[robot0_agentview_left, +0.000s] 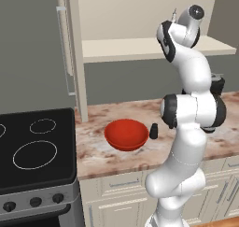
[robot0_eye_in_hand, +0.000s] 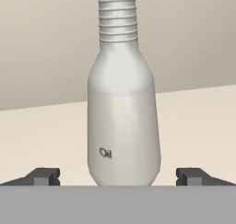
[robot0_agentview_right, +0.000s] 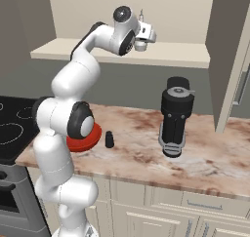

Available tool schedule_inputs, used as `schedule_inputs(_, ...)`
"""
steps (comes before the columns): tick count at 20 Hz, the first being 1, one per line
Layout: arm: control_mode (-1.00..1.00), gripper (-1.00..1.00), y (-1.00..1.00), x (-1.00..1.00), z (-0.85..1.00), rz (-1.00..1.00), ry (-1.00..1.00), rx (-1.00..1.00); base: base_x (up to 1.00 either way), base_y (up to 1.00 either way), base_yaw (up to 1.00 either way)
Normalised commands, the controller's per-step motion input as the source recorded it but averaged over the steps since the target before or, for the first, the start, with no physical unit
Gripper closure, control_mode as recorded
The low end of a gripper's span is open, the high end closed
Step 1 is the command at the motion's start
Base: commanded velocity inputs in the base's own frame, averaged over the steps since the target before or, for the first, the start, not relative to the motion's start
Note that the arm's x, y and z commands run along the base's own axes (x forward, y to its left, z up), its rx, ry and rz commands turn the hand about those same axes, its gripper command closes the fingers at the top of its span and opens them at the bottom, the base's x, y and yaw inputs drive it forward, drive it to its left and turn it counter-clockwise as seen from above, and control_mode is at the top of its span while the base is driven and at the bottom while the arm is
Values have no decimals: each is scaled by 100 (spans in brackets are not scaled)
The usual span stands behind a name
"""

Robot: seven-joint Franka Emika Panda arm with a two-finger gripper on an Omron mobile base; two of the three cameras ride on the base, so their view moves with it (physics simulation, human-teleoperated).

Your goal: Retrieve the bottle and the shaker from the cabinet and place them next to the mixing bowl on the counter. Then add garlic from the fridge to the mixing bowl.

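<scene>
Gripper point(robot0_eye_in_hand: 118, 176) spread wide, bottle point(robot0_eye_in_hand: 122, 126) upright on cabinet point(robot0_eye_in_hand: 193, 126) shelf between its fingertips; I'd close low on the body, square, then lift straight.

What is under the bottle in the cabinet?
The bottle stands upright on the cream shelf board of the cabinet, between the open gripper fingertips. Its base is cut off at the hand view's bottom edge, so the contact itself is hidden.

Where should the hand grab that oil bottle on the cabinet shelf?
Probably the wide lower body of the bottle, coming level from the front. It stands upright between the open hand's fingertips; the ribbed neck above looks narrower and less steady to pinch.
</scene>
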Motion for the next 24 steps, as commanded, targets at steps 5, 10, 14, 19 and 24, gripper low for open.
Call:
schedule_inputs(5,-100,-100,0,11,-16,0,0,0,0,0,0)
schedule_inputs(10,-100,-100,0,19,-9,0,0,0,0,0,0)
schedule_inputs(14,-100,-100,0,18,-12,0,0,0,0,0,0)
schedule_inputs(19,-100,-100,0,20,-2,0,0,0,0,0,0)
schedule_inputs(24,-100,100,0,0,0,0,0,0,0,0,0)
